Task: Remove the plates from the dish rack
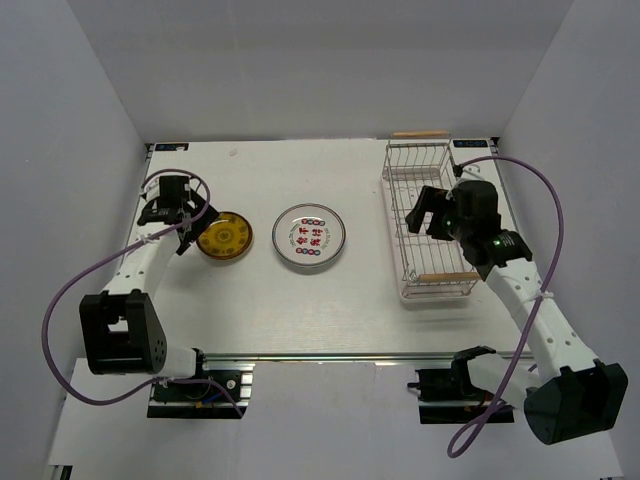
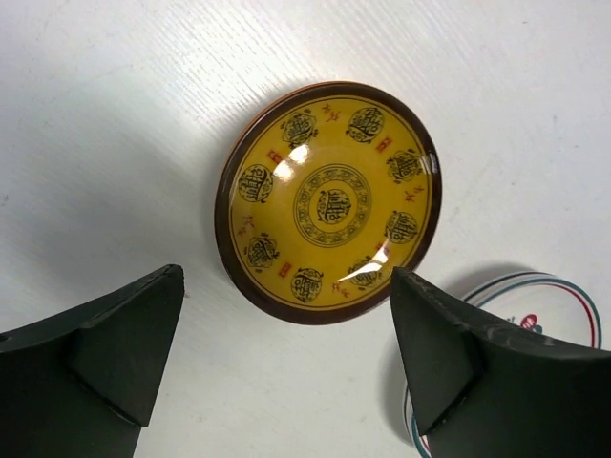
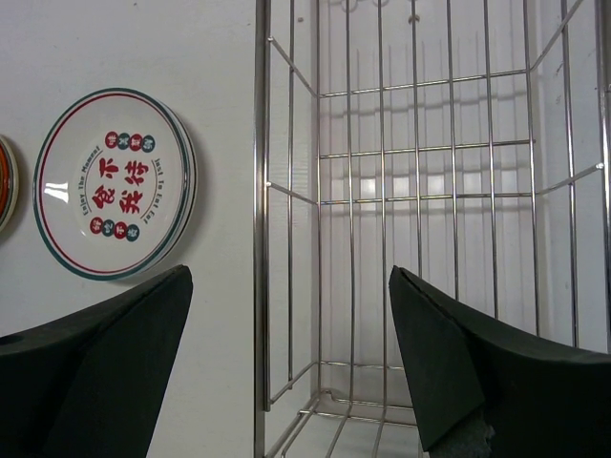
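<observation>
Dish rack [image 1: 420,175], far right of counter [image 1: 330,320]: only its wire floor shows inside. Plates on counter: yellow-brown patterned plate [image 1: 224,237] left, stack of white plates [image 1: 310,237] centre. Left tool [image 2: 286,275] released above the patterned plate; right tool [image 3: 291,272] released over the rack

The left arm [image 1: 148,264] is stretched forward, and the left gripper [image 1: 188,222] is pointed downward, jaws spread wide. The right arm [image 1: 532,302] is bent inward, the right gripper [image 1: 424,212] angled down, jaws likewise parted.
</observation>
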Motion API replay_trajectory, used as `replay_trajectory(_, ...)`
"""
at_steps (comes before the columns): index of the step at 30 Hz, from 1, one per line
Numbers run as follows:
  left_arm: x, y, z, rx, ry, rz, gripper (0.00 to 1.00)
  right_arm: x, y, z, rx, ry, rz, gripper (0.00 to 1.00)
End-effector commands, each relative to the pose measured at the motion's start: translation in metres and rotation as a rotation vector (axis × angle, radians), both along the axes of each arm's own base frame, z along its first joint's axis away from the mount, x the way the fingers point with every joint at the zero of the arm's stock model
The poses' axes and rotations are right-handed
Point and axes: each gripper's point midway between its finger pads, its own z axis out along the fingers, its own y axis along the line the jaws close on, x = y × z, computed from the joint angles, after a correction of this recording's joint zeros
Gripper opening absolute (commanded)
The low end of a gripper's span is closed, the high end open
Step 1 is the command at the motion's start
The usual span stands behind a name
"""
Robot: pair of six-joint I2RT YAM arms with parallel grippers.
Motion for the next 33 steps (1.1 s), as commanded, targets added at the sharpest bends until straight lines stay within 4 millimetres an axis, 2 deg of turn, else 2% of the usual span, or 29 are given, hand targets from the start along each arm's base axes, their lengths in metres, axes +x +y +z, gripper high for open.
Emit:
replay_trajectory(1, -0.002, 0.0, 0.028, 0.009, -0.028, -0.035, 0.98, -0.001, -0.002, 0.019, 0.019, -0.073, -0.009, 0.89)
replay_trajectory(3, 0.0, -0.012, 0.042, 0.022, -0.063, -0.115, 0.98, -0.003, -0.01, 0.028, -0.001, -0.109, -0.03, 0.89)
replay_trajectory(4, 0.001, -0.019, 0.059, 0.003, -0.12, -0.16, 0.98, -0.004, -0.014, 0.029, -0.009, -0.117, -0.046, 0.89)
replay_trajectory(6, 0.002, -0.027, 0.076, 0.001, -0.188, -0.225, 0.98, -0.006, -0.025, 0.035, -0.036, -0.144, -0.097, 0.89)
replay_trajectory(7, 0.004, -0.034, 0.101, -0.01, -0.289, -0.265, 0.98, -0.009, -0.031, 0.036, -0.052, -0.145, -0.12, 0.89)
replay_trajectory(8, -0.001, -0.044, 0.096, -0.02, -0.313, -0.343, 0.98, -0.012, -0.042, 0.04, -0.073, -0.164, -0.174, 0.89)
replay_trajectory(9, 0.0, -0.053, 0.106, -0.03, -0.38, -0.395, 0.98, -0.014, -0.048, 0.041, -0.085, -0.172, -0.199, 0.89)
replay_trajectory(10, -0.006, -0.064, 0.134, -0.047, -0.499, -0.453, 0.98, -0.016, -0.053, 0.042, -0.102, -0.182, -0.218, 0.89)
replay_trajectory(11, -0.013, -0.068, 0.134, -0.023, -0.527, -0.508, 0.98, -0.02, -0.064, 0.05, -0.121, -0.222, -0.261, 0.89)
replay_trajectory(12, -0.018, -0.076, 0.144, -0.017, -0.584, -0.562, 0.98, -0.022, -0.068, 0.052, -0.126, -0.237, -0.276, 0.89)
replay_trajectory(13, -0.031, -0.085, 0.172, -0.003, -0.707, -0.627, 0.98, -0.027, -0.073, 0.055, -0.124, -0.261, -0.3, 0.89)
replay_trajectory(14, -0.039, -0.084, 0.17, 0.04, -0.735, -0.652, 0.98, -0.03, -0.074, 0.057, -0.11, -0.267, -0.306, 0.89)
replay_trajectory(15, -0.046, -0.084, 0.18, 0.07, -0.784, -0.657, 0.98, -0.033, -0.075, 0.056, -0.104, -0.268, -0.311, 0.89)
replay_trajectory(16, -0.062, -0.082, 0.195, 0.1, -0.85, -0.647, 0.98, -0.039, -0.073, 0.06, -0.088, -0.287, -0.296, 0.89)
replay_trajectory(18, -0.078, -0.078, 0.191, 0.137, -0.869, -0.64, 0.98, -0.045, -0.07, 0.058, -0.083, -0.292, -0.266, 0.89)
replay_trajectory(19, -0.094, -0.078, 0.2, 0.167, -0.916, -0.645, 0.98, -0.051, -0.07, 0.059, -0.078, -0.301, -0.258, 0.89)
replay_trajectory(20, -0.101, -0.076, 0.192, 0.175, -0.899, -0.643, 0.98, -0.056, -0.071, 0.054, -0.083, -0.284, -0.256, 0.89)
replay_trajectory(23, -0.125, -0.075, 0.194, 0.235, -0.945, -0.665, 0.98, -0.066, -0.075, 0.047, -0.075, -0.266, -0.275, 0.89)
replay_trajectory(24, -0.129, -0.074, 0.183, 0.238, -0.923, -0.668, 0.98, -0.071, -0.077, 0.041, -0.083, -0.246, -0.277, 0.89)
replay_trajectory(26, -0.14, -0.072, 0.179, 0.272, -0.948, -0.663, 0.98, -0.077, -0.08, 0.034, -0.095, -0.237, -0.278, 0.89)
replay_trajectory(27, -0.14, -0.07, 0.165, 0.27, -0.933, -0.656, 0.98, -0.08, -0.082, 0.029, -0.106, -0.228, -0.28, 0.89)
replay_trajectory(33, -0.151, -0.059, 0.167, 0.295, -0.956, -0.581, 0.98, -0.089, -0.083, 0.011, -0.08, -0.247, -0.287, 0.89)
